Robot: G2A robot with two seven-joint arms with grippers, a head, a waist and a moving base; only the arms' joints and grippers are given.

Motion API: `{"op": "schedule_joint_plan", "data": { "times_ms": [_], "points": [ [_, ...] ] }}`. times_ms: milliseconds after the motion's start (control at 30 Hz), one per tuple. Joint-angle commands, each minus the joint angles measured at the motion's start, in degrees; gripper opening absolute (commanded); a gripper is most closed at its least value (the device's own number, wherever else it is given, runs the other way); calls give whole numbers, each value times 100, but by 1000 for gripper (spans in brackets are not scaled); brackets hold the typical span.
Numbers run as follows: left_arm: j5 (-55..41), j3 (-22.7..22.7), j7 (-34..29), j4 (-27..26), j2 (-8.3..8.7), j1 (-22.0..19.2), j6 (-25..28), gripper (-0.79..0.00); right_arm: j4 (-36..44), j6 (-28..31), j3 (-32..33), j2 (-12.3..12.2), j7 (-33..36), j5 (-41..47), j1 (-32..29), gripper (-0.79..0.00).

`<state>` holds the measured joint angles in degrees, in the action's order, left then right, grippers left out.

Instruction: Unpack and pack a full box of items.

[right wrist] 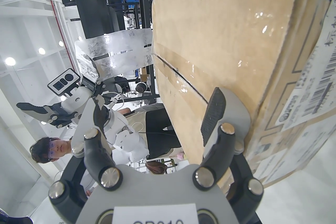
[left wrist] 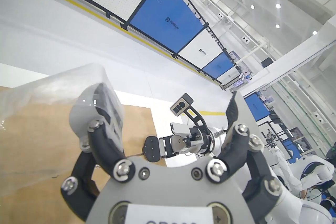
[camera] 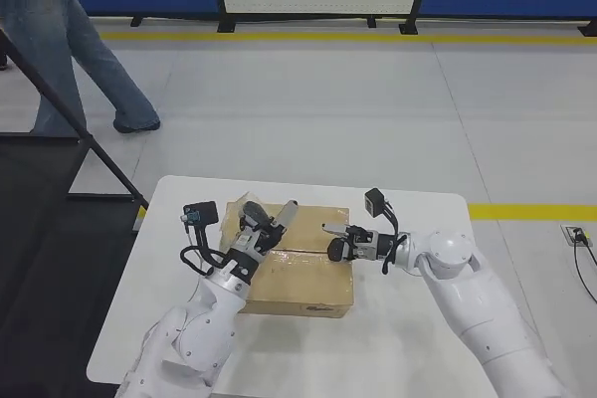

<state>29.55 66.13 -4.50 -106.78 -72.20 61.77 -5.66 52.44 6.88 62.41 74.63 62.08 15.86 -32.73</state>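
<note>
A taped cardboard box (camera: 297, 267) lies on the white table (camera: 418, 328); its top seam (right wrist: 178, 78) shows under glossy tape. A clear strip of tape (right wrist: 118, 51) is lifted off the seam and clings to one finger (left wrist: 101, 107) of my left gripper (left wrist: 168, 109), which stands open above the box's left part (camera: 269, 217). My right gripper (right wrist: 157, 114) is open at the box's right end (camera: 334, 239), with one finger (right wrist: 214, 110) close against the box edge where the seam ends. A printed label (right wrist: 312, 93) covers that end face.
A black frame and dark panel (camera: 40, 209) stand right beside the table's left side. Bare table top lies to the right of the box and along the front (camera: 378, 348). The box's brown top (left wrist: 39, 135) sits under the left gripper.
</note>
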Motion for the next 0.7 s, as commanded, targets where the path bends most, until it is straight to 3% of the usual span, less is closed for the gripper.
{"op": "schedule_joint_plan", "data": {
  "times_ms": [0, 667],
  "points": [
    [69, -14, -9, 13, -11, -15, -15, 0, -3, 6, -6, -2, -1, 4, -1, 0],
    [395, -83, -110, -110, -114, -87, 14, 0, 20, 5, -43, -17, -51, 46, -35, 0]
  ]
}}
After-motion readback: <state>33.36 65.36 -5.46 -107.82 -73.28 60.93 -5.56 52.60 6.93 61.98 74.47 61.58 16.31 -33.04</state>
